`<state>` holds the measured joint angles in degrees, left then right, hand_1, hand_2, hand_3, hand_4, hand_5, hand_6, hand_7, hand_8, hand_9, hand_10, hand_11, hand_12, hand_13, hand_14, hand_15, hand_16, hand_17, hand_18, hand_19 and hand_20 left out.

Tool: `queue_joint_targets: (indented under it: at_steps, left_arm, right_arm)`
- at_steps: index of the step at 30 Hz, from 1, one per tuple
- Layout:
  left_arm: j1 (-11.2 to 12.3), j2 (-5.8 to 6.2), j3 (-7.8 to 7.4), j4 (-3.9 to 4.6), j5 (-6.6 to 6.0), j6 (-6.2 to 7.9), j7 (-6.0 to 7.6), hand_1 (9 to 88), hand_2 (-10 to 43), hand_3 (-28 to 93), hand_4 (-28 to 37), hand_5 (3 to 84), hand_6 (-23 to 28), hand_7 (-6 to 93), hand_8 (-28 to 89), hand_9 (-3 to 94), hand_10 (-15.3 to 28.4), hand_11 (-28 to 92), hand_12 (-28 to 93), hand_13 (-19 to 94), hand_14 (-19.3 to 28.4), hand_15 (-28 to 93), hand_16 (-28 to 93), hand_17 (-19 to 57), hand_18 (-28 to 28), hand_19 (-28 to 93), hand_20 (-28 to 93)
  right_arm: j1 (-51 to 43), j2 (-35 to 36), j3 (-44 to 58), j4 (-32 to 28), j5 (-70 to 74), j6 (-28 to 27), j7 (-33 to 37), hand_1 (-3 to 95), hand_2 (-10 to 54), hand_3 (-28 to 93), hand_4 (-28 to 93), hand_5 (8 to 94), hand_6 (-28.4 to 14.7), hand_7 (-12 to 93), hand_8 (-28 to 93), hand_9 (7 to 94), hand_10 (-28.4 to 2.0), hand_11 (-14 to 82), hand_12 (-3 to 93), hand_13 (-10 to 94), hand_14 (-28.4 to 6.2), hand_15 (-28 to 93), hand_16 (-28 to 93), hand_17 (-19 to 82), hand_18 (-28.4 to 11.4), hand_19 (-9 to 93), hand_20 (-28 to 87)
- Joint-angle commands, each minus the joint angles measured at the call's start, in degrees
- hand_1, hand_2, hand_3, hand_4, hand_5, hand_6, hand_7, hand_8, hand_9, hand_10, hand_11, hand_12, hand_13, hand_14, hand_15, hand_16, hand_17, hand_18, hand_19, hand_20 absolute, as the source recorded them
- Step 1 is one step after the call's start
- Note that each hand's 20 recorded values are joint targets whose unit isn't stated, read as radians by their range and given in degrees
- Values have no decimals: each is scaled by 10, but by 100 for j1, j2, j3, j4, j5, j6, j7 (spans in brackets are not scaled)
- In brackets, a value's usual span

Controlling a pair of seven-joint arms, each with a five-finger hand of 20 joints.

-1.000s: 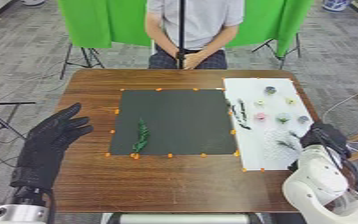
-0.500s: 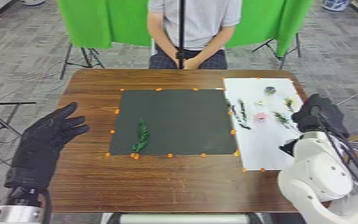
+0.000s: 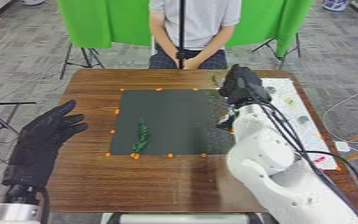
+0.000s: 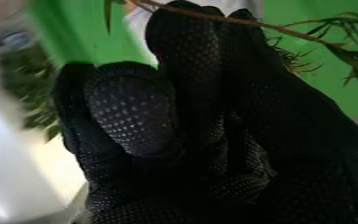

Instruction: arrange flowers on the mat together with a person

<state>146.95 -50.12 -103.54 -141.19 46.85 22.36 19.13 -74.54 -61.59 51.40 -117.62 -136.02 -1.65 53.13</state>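
Observation:
My right hand (image 3: 243,87) is above the far right part of the dark mat (image 3: 171,117), beside the white sheet (image 3: 310,134). In the right wrist view, the fingers and thumb of my right hand (image 4: 135,112) are curled together on a leafy sprig, whose brown stem (image 4: 273,27) crosses at the fingertips. A bit of the sprig's green (image 3: 214,79) shows beside the hand in the head view. One green fern-like sprig (image 3: 143,136) lies on the mat's left side. Above the table's left edge my left hand (image 3: 47,131) hovers with relaxed fingers.
The white sheet bears a yellowish flower (image 3: 289,101), a grey-green one (image 3: 302,119) and other small pieces, partly behind my right arm. Orange tabs (image 3: 159,89) line the mat's edges. A person sits across the brown table (image 3: 149,187), hands in lap.
My right hand has moved from the white sheet's right edge leftward and away, to over the mat's far right part, with the sprig. The left hand has barely shifted.

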Motion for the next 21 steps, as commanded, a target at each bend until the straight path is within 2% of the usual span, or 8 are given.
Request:
queue_joint_targets:
  at_steps: [1,8,11,13,17,18,21]
  left_arm:
    - [-286,74,89,69,73,-163,-230,216,59,775,-283,392,97,148,-102,378,211,279,104,267,281,548,-108,-84,251,533,63]
    - [-369,92,88,79,70,-166,-283,215,58,776,-283,393,97,149,-101,378,211,279,104,267,281,549,-107,-84,251,533,63]
    - [-397,67,82,80,91,-224,-345,215,58,777,-283,393,98,149,-102,378,211,279,104,267,281,548,-107,-84,251,533,63]
    - [-408,97,108,87,87,-197,-312,216,58,777,-283,392,97,149,-102,378,211,279,104,267,281,548,-107,-84,251,533,63]
    - [-570,119,198,131,100,-263,-374,216,58,776,-283,392,97,149,-101,379,212,278,104,267,282,548,-107,-84,251,533,63]
    - [-588,139,222,130,91,-243,-357,216,58,776,-283,392,97,149,-102,379,212,278,104,267,282,548,-107,-84,251,533,63]
    - [-708,153,280,165,114,-288,-430,216,58,776,-283,392,97,150,-102,378,211,278,105,267,282,549,-107,-84,251,533,62]
  right_arm:
    - [398,-927,-780,824,146,-484,-256,605,-95,641,-251,887,-35,144,121,927,-122,299,255,876,-57,608,204,586,-168,932,65]
    - [494,-1040,-1242,1348,78,-763,-184,600,-95,640,-247,885,-29,146,119,926,-121,305,246,879,-51,602,203,585,-169,932,67]
    - [481,-1057,-1336,1412,130,-885,-119,597,-95,638,-245,884,-26,147,118,926,-122,308,241,880,-51,600,203,584,-171,932,67]
    - [523,-1061,-1449,1490,91,-910,-139,592,-95,635,-240,882,-24,151,117,925,-122,314,230,881,-52,599,205,584,-171,932,65]
    - [583,-1112,-1596,1571,133,-1042,-129,581,-95,630,-236,875,-19,158,121,920,-120,322,227,878,-54,600,206,579,-172,932,65]
    - [628,-1118,-1664,1599,134,-1030,-131,576,-95,627,-236,874,-20,162,123,918,-118,328,227,878,-54,600,207,579,-173,932,65]
    - [716,-1164,-1787,1681,128,-1069,-113,570,-95,619,-238,877,-18,172,124,918,-115,341,225,881,-54,603,207,579,-174,932,66]
